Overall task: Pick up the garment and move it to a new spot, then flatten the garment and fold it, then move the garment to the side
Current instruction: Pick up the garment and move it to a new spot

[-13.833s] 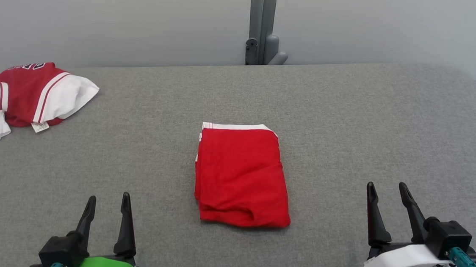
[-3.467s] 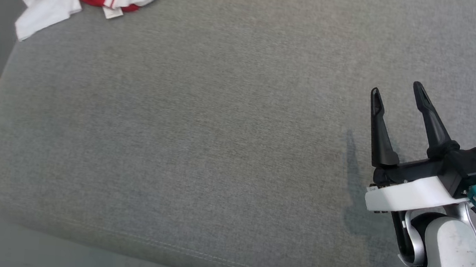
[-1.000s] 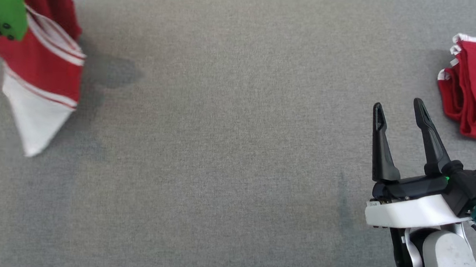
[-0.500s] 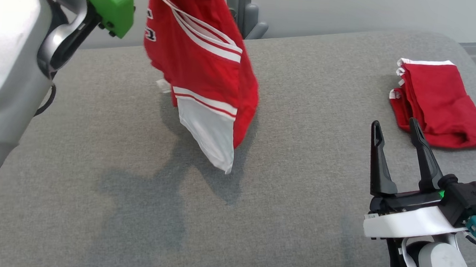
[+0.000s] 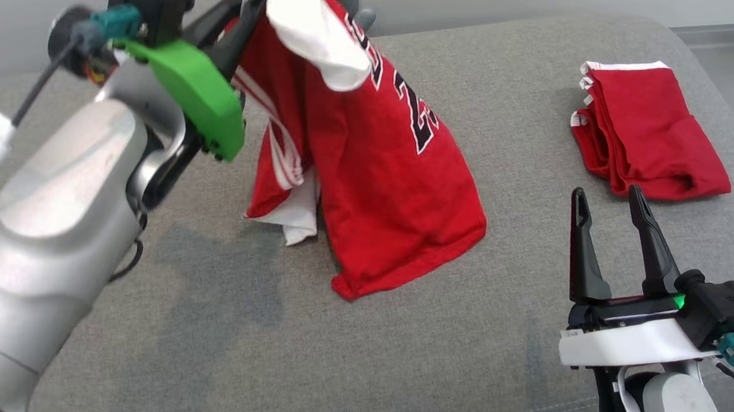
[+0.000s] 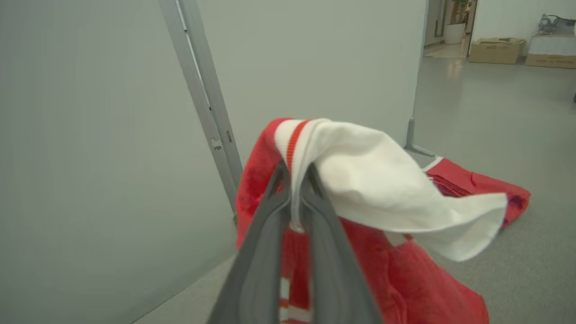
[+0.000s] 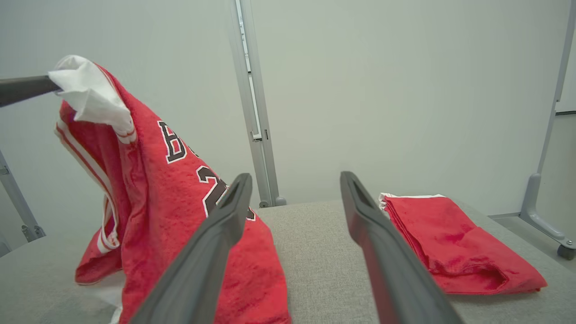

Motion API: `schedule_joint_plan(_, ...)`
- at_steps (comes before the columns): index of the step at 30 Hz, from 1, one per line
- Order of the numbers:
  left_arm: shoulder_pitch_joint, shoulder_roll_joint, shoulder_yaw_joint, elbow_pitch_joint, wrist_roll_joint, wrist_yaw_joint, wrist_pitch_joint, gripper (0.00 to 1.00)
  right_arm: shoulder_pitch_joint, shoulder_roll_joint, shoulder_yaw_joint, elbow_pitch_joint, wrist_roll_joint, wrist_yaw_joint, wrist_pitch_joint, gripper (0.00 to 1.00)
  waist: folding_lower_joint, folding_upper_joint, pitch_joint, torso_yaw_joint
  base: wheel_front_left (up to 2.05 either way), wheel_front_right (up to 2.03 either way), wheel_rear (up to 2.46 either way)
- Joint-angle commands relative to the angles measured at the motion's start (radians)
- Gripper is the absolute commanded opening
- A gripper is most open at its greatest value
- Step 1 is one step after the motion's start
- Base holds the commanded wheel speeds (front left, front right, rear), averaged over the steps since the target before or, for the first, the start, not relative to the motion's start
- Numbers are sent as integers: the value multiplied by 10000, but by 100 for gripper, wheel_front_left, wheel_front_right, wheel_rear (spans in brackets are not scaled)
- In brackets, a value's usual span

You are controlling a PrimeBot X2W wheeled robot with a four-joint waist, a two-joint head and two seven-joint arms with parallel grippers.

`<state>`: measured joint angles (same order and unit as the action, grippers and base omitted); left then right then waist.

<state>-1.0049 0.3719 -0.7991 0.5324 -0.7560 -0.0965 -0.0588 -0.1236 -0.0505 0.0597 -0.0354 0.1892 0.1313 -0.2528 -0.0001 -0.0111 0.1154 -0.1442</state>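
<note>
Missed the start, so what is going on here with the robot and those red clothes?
The robot's left gripper is shut on a white-trimmed edge of the red and white jersey and holds it up over the grey cushioned surface, with the jersey's lower end draped onto the fabric. The right gripper is open and empty near the front right. A folded red garment lies off to the far right.

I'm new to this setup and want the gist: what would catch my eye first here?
A red jersey with black lettering hangs from the shut left claw, upper left of the head view, its lower edge draped on the grey cushion. To the right lies a folded red garment, and the right claw sits open, lower right.
</note>
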Motion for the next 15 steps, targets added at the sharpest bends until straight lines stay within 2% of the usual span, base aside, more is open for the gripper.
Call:
schedule_joint_plan(1, 296, 92, 34, 113, -75, 52, -116, 0, -18, -4, -18, 25, 34, -12, -62, 100, 1, 111, 69, -25, 0, 0, 0)
schedule_joint_plan(8, 2123, 198, 129, 1309, -478, 295, -1015, 0, 20, -4, -74, 93, -59, -12, -99, 100, 1, 111, 210, 84, 0, 0, 0)
schedule_joint_plan(15, 3127, -407, 227, 2544, -890, 456, -1578, 0, 36, -4, 42, 205, -132, -12, -107, 100, 1, 111, 274, 272, 0, 0, 0)
